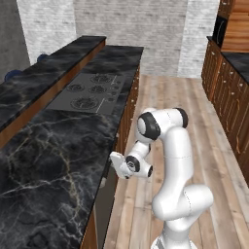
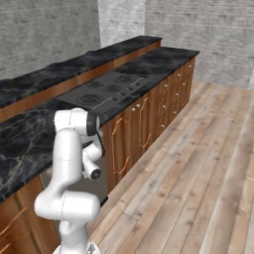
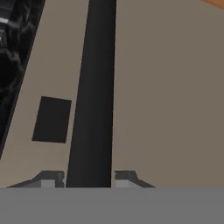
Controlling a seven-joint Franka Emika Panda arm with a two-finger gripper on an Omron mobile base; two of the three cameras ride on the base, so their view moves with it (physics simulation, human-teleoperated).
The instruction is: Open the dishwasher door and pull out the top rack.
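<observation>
Gripper (image 3: 89, 177) fingertips sit either side of a long dark bar, the handle (image 3: 94, 92), in the hand view, with one tip (image 3: 52, 178) to its left and the other (image 3: 126, 177) to its right, so the fingers are spread around the bar; whether they actually press on it I cannot tell. Behind the bar stretches the dishwasher door (image 3: 166, 96), a plain grey-brown panel, and a small dark rectangle (image 3: 51, 119) is set into it left of the handle. Dark marbled stone runs along the far left edge.

Over to the left base view: the white arm (image 1: 172, 165) rises from the lower right and folds down toward the island, its hand (image 1: 120, 164) tucked in right against the edge of the black marble worktop (image 1: 44, 165). Below that edge the grey dishwasher door (image 1: 103, 211) shows as a narrow strip, seen nearly edge-on, and it looks closed and flush. A cooktop (image 1: 90, 92) lies further along the worktop, well away from the arm.

Now the right base view: the arm (image 2: 69, 163) stands at the lower left, wrist bent in toward the island front. The grey dishwasher door (image 2: 99, 181) peeks out just behind it, beside the reddish-brown cabinet doors (image 2: 131, 134). The cooktop (image 2: 106, 92) sits on the worktop (image 2: 22, 144) above those cabinets.
</observation>
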